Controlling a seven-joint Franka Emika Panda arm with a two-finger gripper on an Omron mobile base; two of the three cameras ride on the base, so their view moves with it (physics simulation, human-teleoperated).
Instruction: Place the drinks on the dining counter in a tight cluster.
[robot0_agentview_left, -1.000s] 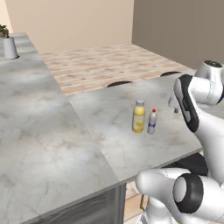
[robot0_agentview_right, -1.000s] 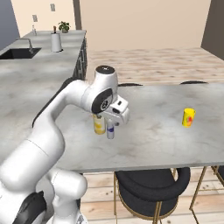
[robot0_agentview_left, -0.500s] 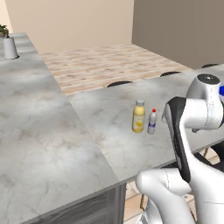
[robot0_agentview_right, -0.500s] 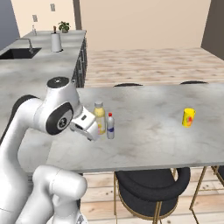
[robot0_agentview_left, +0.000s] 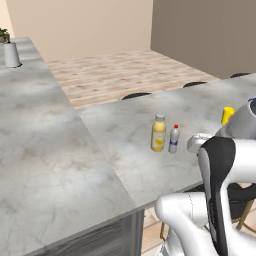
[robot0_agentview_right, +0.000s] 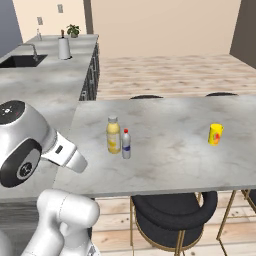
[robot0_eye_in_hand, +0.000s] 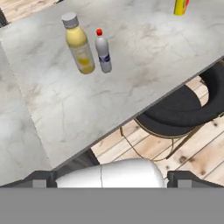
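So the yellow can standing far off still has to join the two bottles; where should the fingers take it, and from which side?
Probably around the mid-body of the small yellow can with a red mark, coming in level from the stool edge of the long light-grey marbled dining counter. It stands upright, alone, with open space all round; its round wall suits open fingers closing across it.

Two bottles: one yellow bottle (robot0_agentview_right: 113, 135), one grey bottle (robot0_agentview_right: 126, 144). One yellow can (robot0_agentview_right: 215, 134). One potted plant (robot0_agentview_right: 73, 31). Four stools.

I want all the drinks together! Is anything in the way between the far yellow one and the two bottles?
No, nothing visible. Only bare grey marbled counter lies between the small yellow drink and the yellow bottle beside the slim red-capped bottle.
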